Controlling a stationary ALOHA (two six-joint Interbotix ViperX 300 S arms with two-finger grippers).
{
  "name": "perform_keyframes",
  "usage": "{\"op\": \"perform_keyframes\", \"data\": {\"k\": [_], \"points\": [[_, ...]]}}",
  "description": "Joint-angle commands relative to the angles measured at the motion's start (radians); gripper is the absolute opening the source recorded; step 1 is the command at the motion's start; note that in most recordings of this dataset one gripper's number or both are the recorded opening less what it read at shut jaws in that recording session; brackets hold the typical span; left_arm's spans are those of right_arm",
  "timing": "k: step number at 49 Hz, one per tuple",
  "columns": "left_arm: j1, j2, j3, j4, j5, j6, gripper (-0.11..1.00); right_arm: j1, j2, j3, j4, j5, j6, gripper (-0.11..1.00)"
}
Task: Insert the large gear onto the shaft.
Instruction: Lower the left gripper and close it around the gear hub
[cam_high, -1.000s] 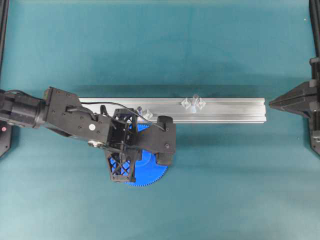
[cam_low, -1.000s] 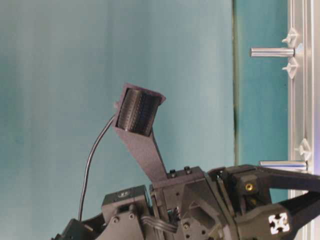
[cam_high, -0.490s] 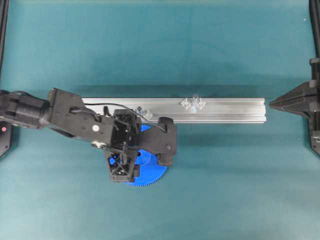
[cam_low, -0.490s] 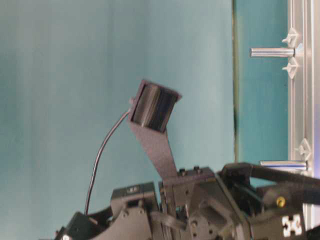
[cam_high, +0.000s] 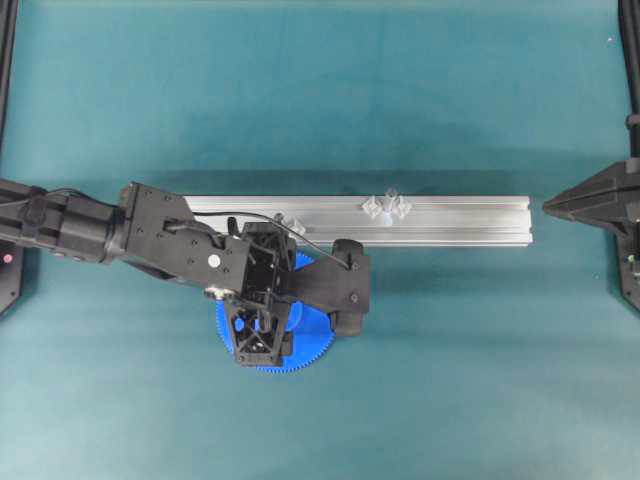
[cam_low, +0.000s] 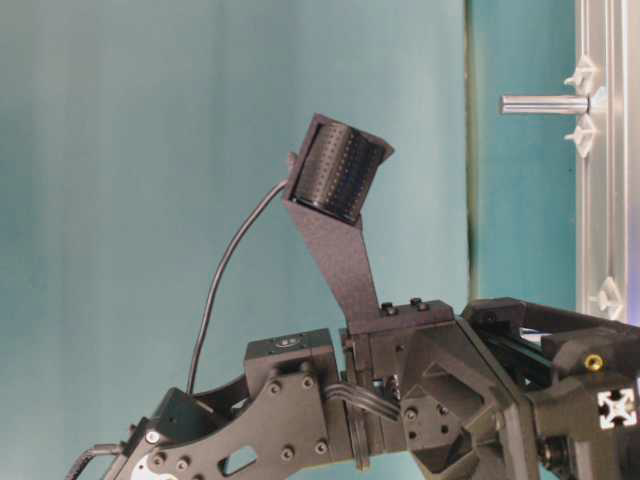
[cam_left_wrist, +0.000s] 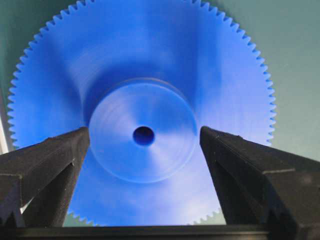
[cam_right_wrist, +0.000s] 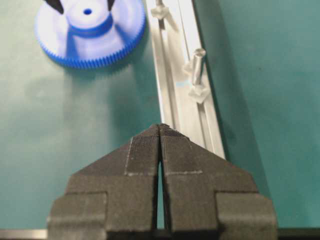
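Over the large gear (cam_left_wrist: 142, 125), lying flat on the table beside the rail (cam_high: 460, 220), the left gripper (cam_left_wrist: 144, 145) stood wide open, 2 fingers (cam_left_wrist: 55, 155) flanking the hub; the right gripper (cam_right_wrist: 161, 131) was pinched closed, empty.

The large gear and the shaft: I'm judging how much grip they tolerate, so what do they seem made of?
The large gear looks like moulded plastic: uniform bright blue, smooth semi-matt sheen, crisp fine teeth. The shaft looks like bare metal, probably steel: silvery with bright highlights.
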Motion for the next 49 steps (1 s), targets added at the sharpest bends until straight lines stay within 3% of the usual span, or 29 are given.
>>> {"op": "perform_keyframes", "data": {"k": [1,49], "points": [[0.009,-0.017,-0.021,0.003,-0.002,0.002,0.95,-0.003,0.006,-0.009,0.0,-0.005,0.009,0.01],[-0.009,0.015,-0.017,0.003,-0.005,-0.011,0.95,-0.003,0.006,-0.002,0.0,-0.008,0.011,0.01]]}}
